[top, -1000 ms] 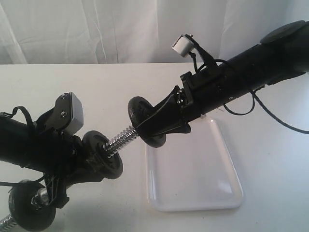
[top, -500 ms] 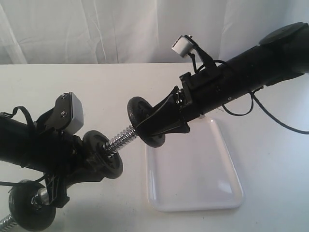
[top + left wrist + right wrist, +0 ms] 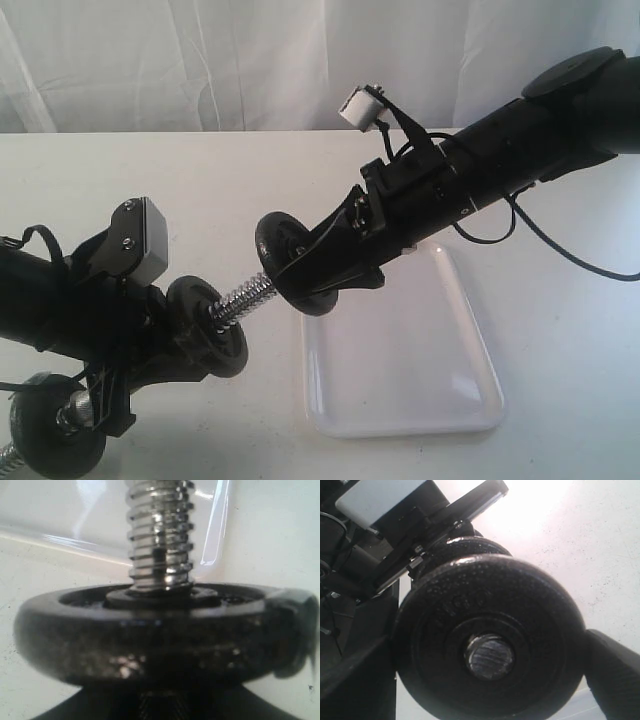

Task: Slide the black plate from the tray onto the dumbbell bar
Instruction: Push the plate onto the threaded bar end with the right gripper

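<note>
Black plate (image 3: 283,252): off the tray (image 3: 400,370) and in the air above the bench (image 3: 200,190). It stands on edge with its face turned to the bar.
Right jaws: spread wide and clamped across the plate's rim. Both fingers show against the rim in the right wrist view. I hold it by the rim so the centre hole is free.
Dumbbell bar (image 3: 243,298): lifted and slanted, with its threaded end aimed up at the plate.
Left jaws: clenched on the bar's middle, by my judgement, since nothing else carries it. The pads are hidden behind an inner disc (image 3: 205,325).
Why this pose: one arm steadies the rod while the other brings the hole to it.
Alignment: in the right wrist view the chrome tip (image 3: 490,656) sits inside the hole, so I judge the plate is only just on.
Far end: an end disc (image 3: 50,445) sits low by my left arm.
Next: I should push straight along the rod.
Risk: a tilted plate could snag on the coarse threads (image 3: 160,535).
</note>
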